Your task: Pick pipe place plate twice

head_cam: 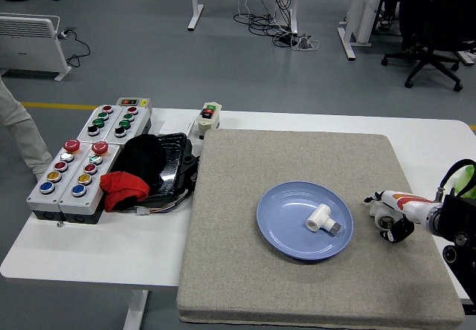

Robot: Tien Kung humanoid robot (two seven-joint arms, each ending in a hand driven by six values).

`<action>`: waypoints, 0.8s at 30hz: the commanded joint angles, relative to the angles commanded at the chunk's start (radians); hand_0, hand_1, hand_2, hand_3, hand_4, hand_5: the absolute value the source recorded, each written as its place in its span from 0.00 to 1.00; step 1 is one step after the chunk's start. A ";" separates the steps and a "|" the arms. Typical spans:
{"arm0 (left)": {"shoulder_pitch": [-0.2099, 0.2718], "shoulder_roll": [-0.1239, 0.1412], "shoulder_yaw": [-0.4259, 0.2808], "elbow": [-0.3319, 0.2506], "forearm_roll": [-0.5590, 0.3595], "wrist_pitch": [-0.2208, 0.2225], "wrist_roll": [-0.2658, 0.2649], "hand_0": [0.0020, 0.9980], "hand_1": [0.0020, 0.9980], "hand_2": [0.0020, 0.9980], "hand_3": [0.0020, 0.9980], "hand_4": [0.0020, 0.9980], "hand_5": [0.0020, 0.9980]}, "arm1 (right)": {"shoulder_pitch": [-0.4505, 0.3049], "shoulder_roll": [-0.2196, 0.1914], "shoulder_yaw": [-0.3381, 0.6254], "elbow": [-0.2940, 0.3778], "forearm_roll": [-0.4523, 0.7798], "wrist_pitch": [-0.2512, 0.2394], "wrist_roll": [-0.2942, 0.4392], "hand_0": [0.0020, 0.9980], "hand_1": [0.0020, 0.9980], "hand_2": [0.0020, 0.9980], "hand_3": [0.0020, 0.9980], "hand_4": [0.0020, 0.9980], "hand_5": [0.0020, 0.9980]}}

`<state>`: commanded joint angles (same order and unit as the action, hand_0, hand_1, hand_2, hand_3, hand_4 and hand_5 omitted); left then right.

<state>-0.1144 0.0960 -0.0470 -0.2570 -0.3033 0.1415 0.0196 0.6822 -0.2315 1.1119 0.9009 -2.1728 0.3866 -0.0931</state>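
Observation:
A blue plate (297, 222) lies on the grey mat, and one white pipe fitting (321, 218) rests on its right half. A second white pipe fitting (383, 215) lies on the mat just right of the plate. My right hand (388, 212) comes in from the right edge and sits around this fitting. A white and red finger (387, 196) stretches over the fitting's far side and the black thumb (400, 230) is at its near side. The hand looks open, and the fitting still rests on the mat. My left arm is out of view.
The grey mat (245, 270) covers the table's middle and right. Left of it are a black tray (169, 168) with a black and a red cloth, four grey button boxes (74, 174), and a small switch box (208, 116). A person's leg shows at the far left edge.

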 joint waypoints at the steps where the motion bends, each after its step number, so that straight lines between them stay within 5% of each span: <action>1: 0.000 0.000 0.000 0.000 0.000 0.000 0.000 0.64 0.63 0.69 0.65 0.36 1.00 | 0.000 0.000 0.000 -0.003 -0.003 -0.002 0.003 0.71 0.71 0.72 0.85 0.68 0.11; 2: 0.001 0.000 0.001 0.000 -0.001 0.000 0.000 0.64 0.63 0.69 0.65 0.36 1.00 | 0.000 0.001 -0.001 -0.006 -0.009 -0.004 0.005 0.71 0.71 0.72 0.85 0.68 0.11; 3: 0.001 0.000 0.001 0.000 -0.001 0.000 0.000 0.64 0.63 0.69 0.65 0.36 1.00 | 0.000 0.001 -0.001 -0.007 -0.010 -0.004 0.005 0.56 0.61 0.59 0.77 0.63 0.05; 24: -0.007 0.000 0.005 -0.001 -0.001 -0.001 0.000 0.64 0.63 0.68 0.65 0.36 1.00 | 0.001 -0.009 0.017 0.006 -0.009 -0.040 0.005 0.37 0.48 0.52 0.67 0.59 0.04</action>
<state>-0.1212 0.0958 -0.0423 -0.2575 -0.3046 0.1403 0.0194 0.6830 -0.2408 1.1285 0.9067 -2.1818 0.3461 -0.0881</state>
